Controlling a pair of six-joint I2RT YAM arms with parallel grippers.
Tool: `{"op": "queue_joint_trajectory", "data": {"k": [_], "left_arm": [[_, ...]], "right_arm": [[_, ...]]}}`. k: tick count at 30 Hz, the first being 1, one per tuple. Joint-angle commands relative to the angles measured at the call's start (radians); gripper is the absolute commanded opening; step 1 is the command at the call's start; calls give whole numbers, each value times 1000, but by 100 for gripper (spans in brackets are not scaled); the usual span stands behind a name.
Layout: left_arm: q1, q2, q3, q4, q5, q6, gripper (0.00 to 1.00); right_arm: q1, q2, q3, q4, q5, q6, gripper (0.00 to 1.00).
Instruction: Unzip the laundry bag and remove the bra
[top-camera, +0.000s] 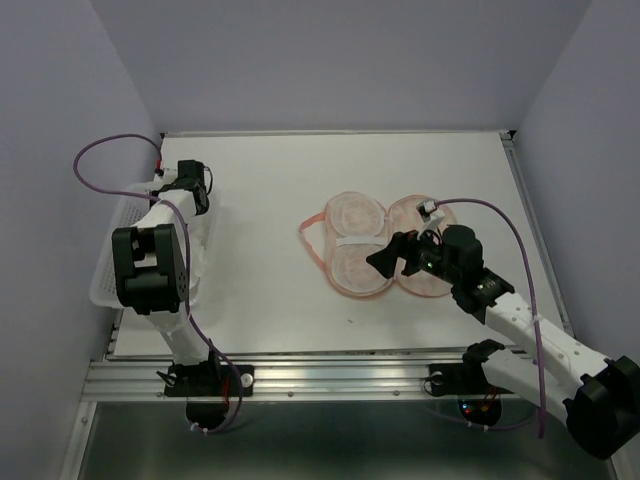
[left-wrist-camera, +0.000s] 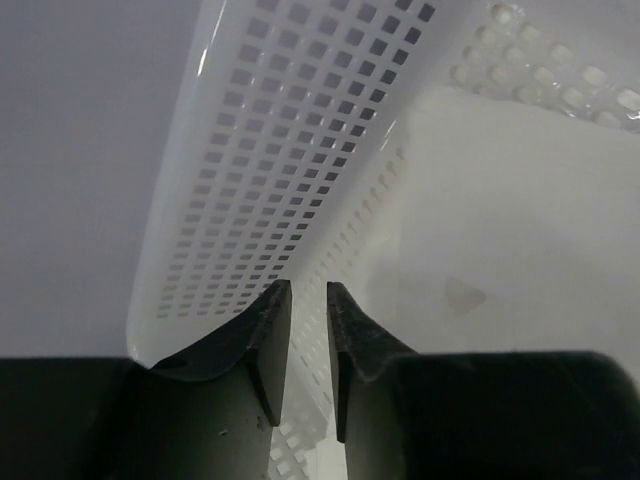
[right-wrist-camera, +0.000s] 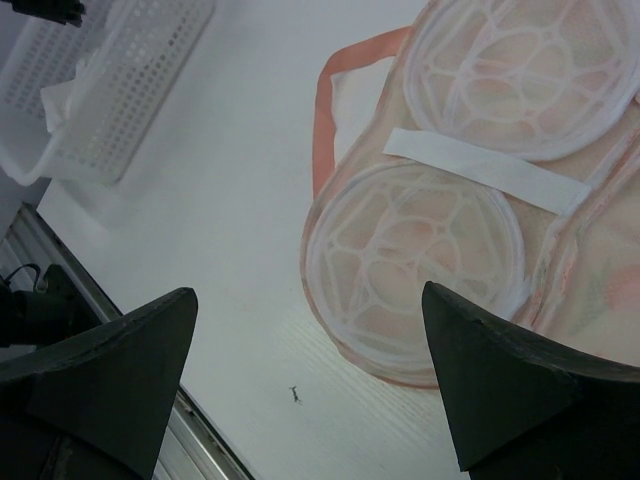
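Note:
The peach-pink laundry bag (top-camera: 368, 245) lies opened flat at the table's middle right, its white ribbed round inserts facing up (right-wrist-camera: 420, 240). Its pink loop (right-wrist-camera: 325, 110) points left. My right gripper (top-camera: 397, 255) hovers over the bag's near lobes, open wide with nothing between its fingers (right-wrist-camera: 308, 292). The bra (top-camera: 203, 245), soft white fabric, lies in the white mesh basket (top-camera: 105, 275) on the left. My left gripper (left-wrist-camera: 309, 288) hangs inside that basket by its perforated wall (left-wrist-camera: 270, 150). Its jaws stand a narrow gap apart with nothing between them, and the white fabric (left-wrist-camera: 520, 220) lies just to its right.
The basket sits against the left wall at the table's left edge (right-wrist-camera: 130, 80). A white strip (right-wrist-camera: 485, 170) crosses the bag's middle. A small dark speck (right-wrist-camera: 296, 394) lies on the table near the metal front rail (top-camera: 330, 375).

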Motion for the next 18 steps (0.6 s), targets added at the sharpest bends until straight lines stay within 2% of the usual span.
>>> {"op": "queue_joint_trajectory", "data": {"k": [1, 7, 9, 10, 11, 13, 14, 17, 18], "left_arm": [[-4, -1, 73, -53, -157, -73, 34], [-2, -21, 119, -28, -210, -89, 36], [-2, -38, 163, -91, -174, -134, 48], [-2, -65, 176, -134, -155, -172, 59], [-2, -66, 183, -149, -132, -186, 65], [-2, -130, 185, -179, -53, -229, 76], [-2, -180, 168, -180, 30, -234, 80], [4, -284, 98, -156, 188, -255, 84], [12, -305, 73, -147, 287, -267, 85]], "right_arm": [[17, -18, 9, 13, 20, -18, 100], [17, -10, 12, 7, 25, -21, 100], [17, -5, 12, 7, 25, -21, 100], [17, -2, 14, 7, 28, -22, 100], [17, -2, 15, 7, 27, -21, 100], [17, 5, 17, 7, 28, -22, 100], [17, 10, 18, 7, 27, -21, 100], [17, 18, 18, 7, 27, -22, 100], [17, 19, 18, 7, 27, -22, 100]]}}
